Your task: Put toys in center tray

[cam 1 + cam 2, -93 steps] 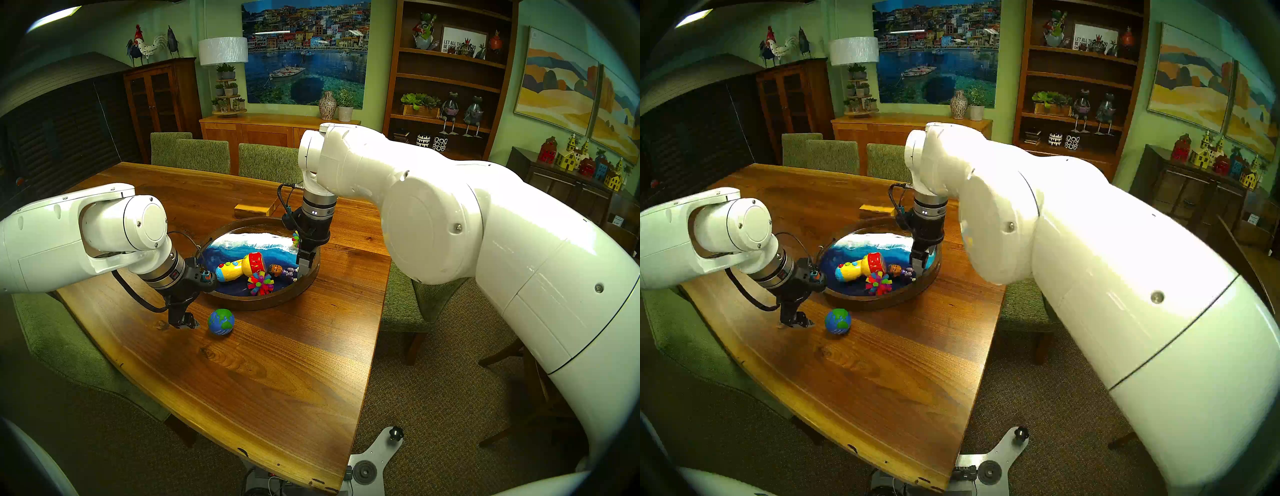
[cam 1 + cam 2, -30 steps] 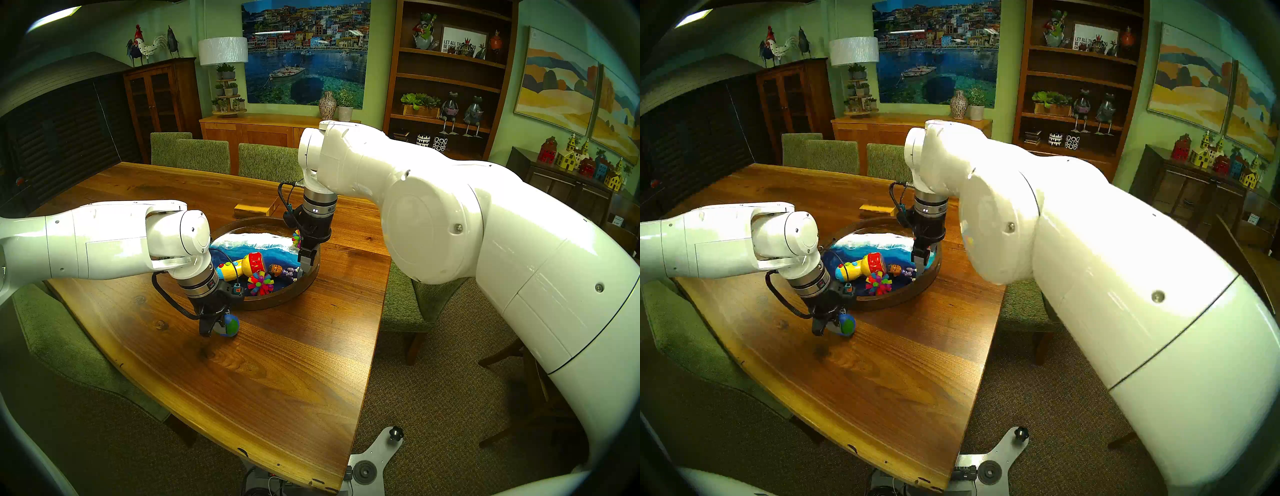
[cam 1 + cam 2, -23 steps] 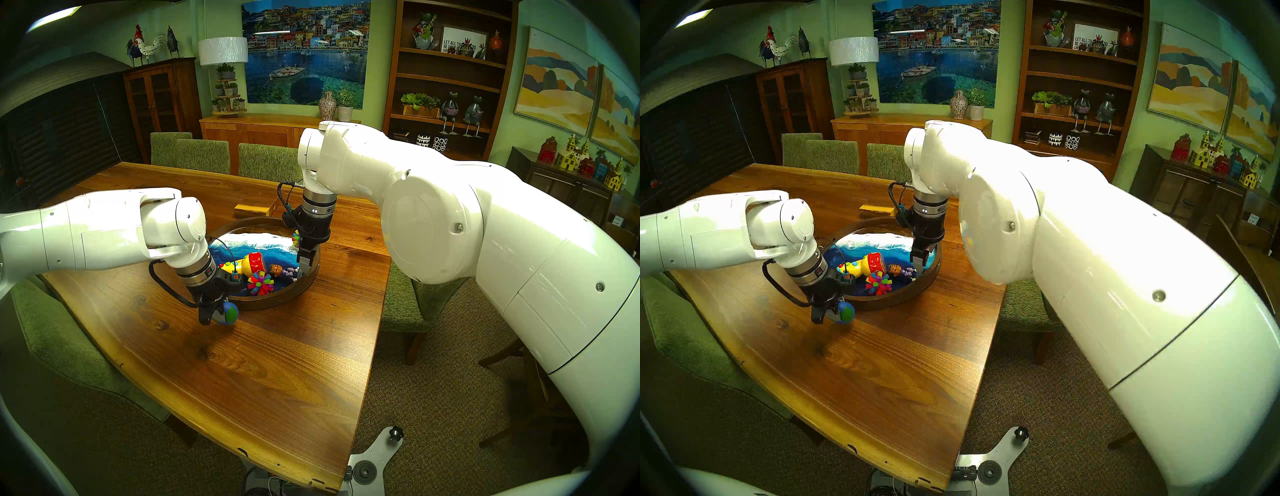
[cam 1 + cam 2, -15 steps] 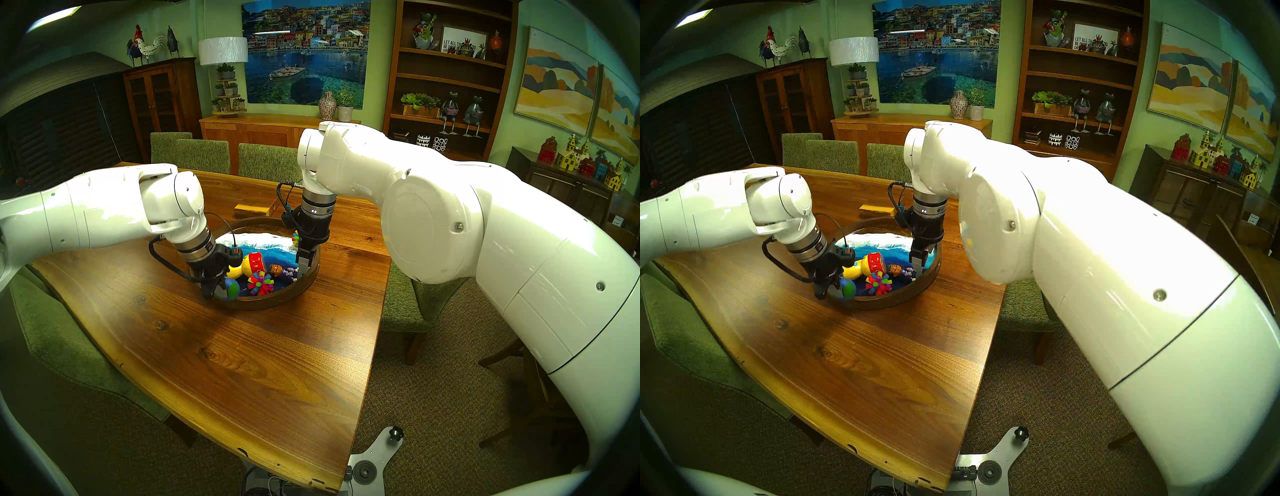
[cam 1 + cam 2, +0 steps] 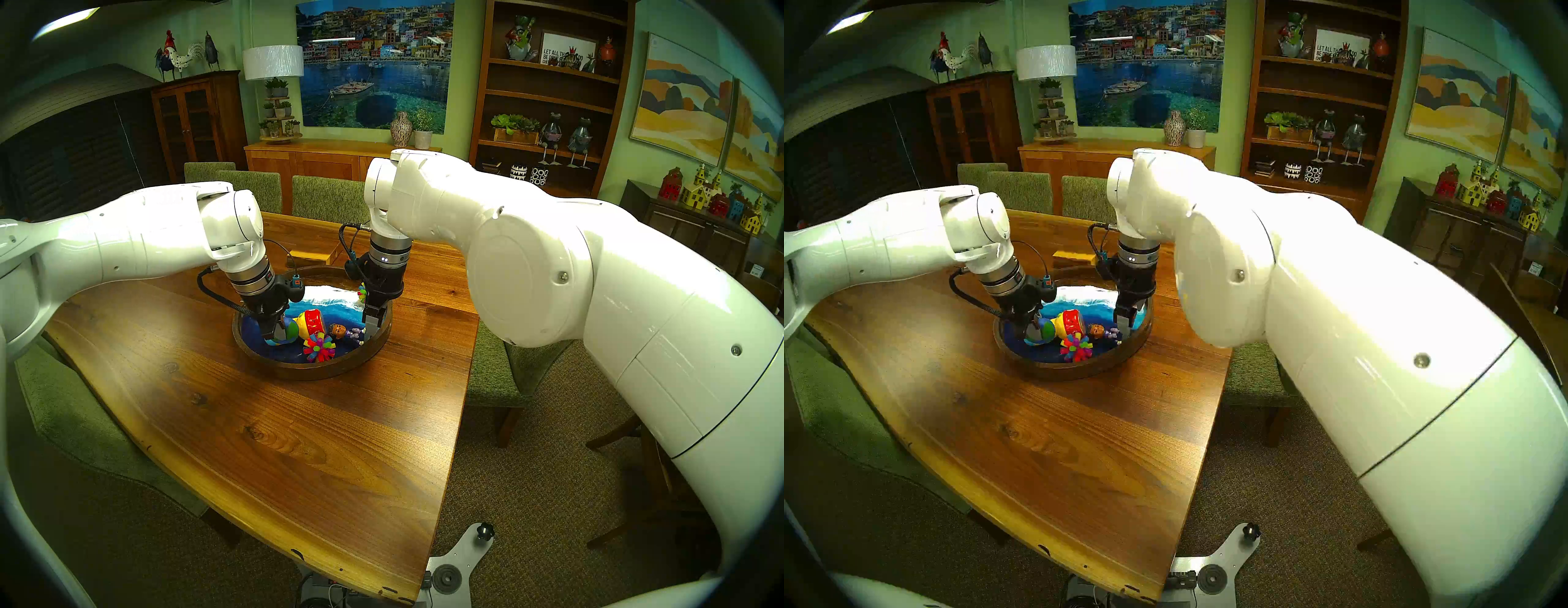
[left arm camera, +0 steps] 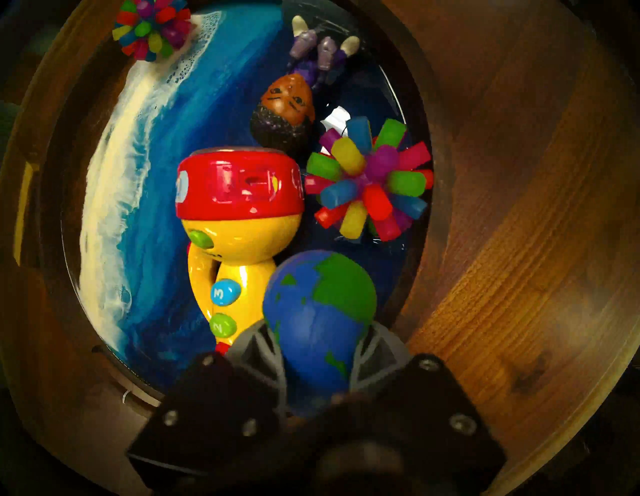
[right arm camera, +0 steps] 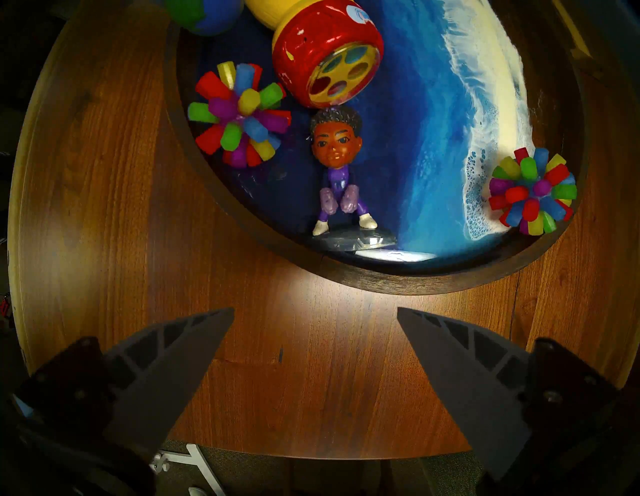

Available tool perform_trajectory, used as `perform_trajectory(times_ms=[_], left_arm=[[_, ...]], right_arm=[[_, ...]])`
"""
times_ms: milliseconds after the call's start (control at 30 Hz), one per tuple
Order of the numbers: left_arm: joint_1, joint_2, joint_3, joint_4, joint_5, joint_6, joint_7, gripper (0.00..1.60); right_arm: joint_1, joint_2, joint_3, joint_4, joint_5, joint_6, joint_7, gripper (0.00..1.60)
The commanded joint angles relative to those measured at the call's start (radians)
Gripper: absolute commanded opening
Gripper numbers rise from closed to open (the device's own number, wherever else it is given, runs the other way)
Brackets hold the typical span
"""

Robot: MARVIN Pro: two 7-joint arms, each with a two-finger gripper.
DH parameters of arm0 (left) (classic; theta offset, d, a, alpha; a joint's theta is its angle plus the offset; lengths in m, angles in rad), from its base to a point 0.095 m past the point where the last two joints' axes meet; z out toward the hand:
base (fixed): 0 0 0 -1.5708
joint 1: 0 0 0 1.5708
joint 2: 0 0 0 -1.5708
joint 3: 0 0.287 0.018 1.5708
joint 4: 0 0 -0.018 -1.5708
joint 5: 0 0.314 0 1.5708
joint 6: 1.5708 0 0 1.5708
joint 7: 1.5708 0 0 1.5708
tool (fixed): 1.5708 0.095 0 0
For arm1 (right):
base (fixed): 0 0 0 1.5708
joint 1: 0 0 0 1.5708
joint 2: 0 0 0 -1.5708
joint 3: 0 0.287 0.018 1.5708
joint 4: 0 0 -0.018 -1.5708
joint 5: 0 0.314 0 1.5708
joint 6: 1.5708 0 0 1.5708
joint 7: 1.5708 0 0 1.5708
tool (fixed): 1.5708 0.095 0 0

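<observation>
The left arm (image 5: pixel 127 246) is being stretched in from the view's left, its wrist bent so that the left gripper (image 5: pixel 278 333) is being pointed steeply downward. Its fingers (image 6: pixel 259 350) are being kept pressed inward, something round being pinched between them. The right arm (image 5: pixel 551 276) is being reached in from the view's right, elbow raised high, and the right gripper (image 7: pixel 313 311) is being aimed straight down, its fingers (image 7: pixel 180 353) being held wide apart with nothing between them.

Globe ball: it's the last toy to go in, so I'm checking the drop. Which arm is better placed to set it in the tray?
Left. The left gripper holds the globe ball over the tray; the right gripper hangs open and empty.
</observation>
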Motion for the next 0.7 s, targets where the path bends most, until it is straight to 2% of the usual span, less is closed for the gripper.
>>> perform_trajectory(times_ms=[0,267,300,500,567,667], left_arm=[[-0.022,-0.088,-0.033,0.124,-0.008,-0.024,-0.012,0.0],[-0.003,-0.135,-0.01,0.195,-0.006,-0.075,-0.071,0.01],[0.001,-0.138,-0.007,0.198,-0.007,-0.08,-0.08,0.16],[-0.003,-0.115,0.013,0.166,-0.005,-0.122,-0.151,0.06],[-0.001,-0.113,0.019,0.16,0.001,-0.126,-0.155,0.0],[0.009,-0.119,0.026,0.169,0.005,-0.123,-0.147,0.0]], right_arm=[[0.04,0.004,0.002,0.019,-0.001,-0.001,0.056,1.6],[0.039,0.005,0.004,0.022,-0.008,0.0,0.069,1.6],[0.039,0.005,0.004,0.023,-0.009,0.0,0.07,1.6],[0.038,0.005,0.007,0.026,-0.016,0.0,0.077,1.6],[0.038,0.005,0.007,0.027,-0.017,0.0,0.078,1.6],[0.037,0.005,0.009,0.029,-0.02,0.0,0.08,1.6]])
